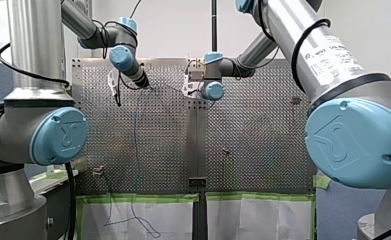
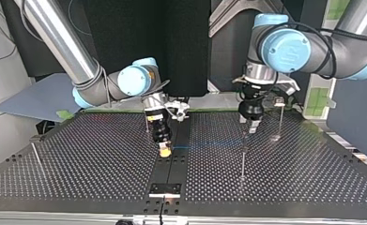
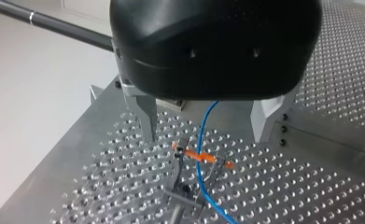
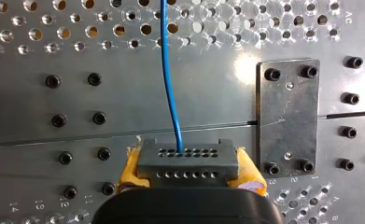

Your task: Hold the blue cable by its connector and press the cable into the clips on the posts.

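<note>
The thin blue cable (image 4: 170, 88) comes out of a dark grey connector block with small holes (image 4: 186, 158). My right gripper (image 4: 189, 164) pinches that block tight between its yellow pads (image 4: 132, 169). In the top view the block hangs low over the middle of the silver table full of holes (image 2: 78, 159). From there the cable runs as a faint blue line toward my left gripper (image 2: 252, 125).

In the left wrist view the cable goes down between the two metal fingers (image 3: 146, 116) of my left gripper. The fingers are spread wide and do not touch it. Under them the cable crosses a small clip with orange parts (image 3: 200, 156). I cannot tell if the cable is pushed into the clip.

In the top view a thin metal post (image 2: 242, 159) stands near my left gripper. A second post (image 2: 281, 117) stands beside it, closer to the table's edge. A third post (image 2: 34, 153) stands far off at that view's left.
</note>
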Controlling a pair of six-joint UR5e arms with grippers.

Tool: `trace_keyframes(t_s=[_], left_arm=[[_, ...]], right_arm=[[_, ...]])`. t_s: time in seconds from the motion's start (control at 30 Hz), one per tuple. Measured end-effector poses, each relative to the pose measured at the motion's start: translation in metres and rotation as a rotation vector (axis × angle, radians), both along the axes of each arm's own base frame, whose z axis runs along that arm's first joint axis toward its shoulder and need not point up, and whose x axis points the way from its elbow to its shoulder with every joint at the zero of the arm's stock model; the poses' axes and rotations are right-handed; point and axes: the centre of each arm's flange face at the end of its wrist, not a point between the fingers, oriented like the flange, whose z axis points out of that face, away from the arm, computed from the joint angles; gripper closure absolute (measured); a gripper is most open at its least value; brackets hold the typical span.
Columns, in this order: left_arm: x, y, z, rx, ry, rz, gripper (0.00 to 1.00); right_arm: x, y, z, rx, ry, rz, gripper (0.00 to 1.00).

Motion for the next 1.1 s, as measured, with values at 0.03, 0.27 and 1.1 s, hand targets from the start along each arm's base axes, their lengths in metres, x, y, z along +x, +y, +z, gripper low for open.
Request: trace_keyframes(t_s=[0.03,0.27,1.1], left_arm=[[-0.0005,-0.0010,0.0000,0.001,0.000,-0.003,0.00],[-0.0027,-0.0052,0.0001,0.002,-0.002,-0.014,0.00],[-0.0028,-0.0056,0.0004,0.002,-0.003,-0.012,0.00]], right_arm=[[0.0000,0.0001,0.0000,0.000,0.000,0.000,1.00],[0.0004,0.0009,-0.0005,0.003,0.002,0.001,1.00],[0.0018,0.0030,-0.0008,0.005,0.004,0.004,1.00]])
